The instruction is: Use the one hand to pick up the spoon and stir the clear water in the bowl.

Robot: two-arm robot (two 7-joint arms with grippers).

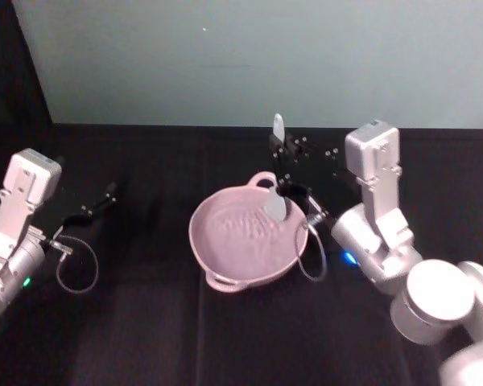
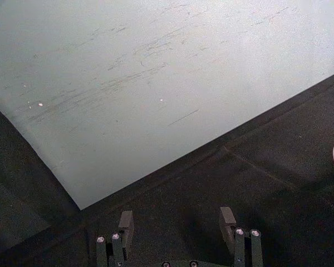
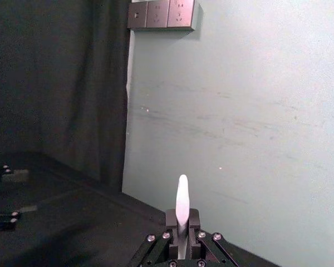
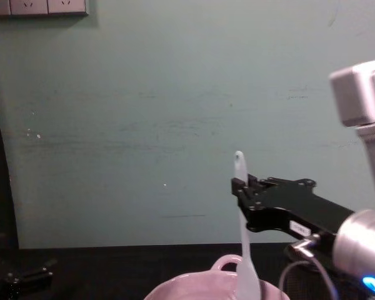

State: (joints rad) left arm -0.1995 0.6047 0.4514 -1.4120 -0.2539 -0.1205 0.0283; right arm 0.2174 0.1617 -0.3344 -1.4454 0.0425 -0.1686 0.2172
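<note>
One hand is at work for you: the right hand is clamped on the handle of the spoon, above the 1 o'clock edge of the bowl. In the chest view the right hand reaches in from 3 o'clock and grips the spoon partway up its slim handle. The spoon stands nearly upright, with its tip above the fingers and its broad head down inside the bowl. Your right wrist view shows the spoon pinched between the closed fingers of the right hand.

You can see the clear water as faint ripples across the pink inside, and the spoon head sits at its 2 o'clock side. The bowl rests near the middle of the black tabletop.

Your left hand is parked at 9 o'clock, well apart from the bowl. In its own wrist view the left hand has its fingers spread and empty.
</note>
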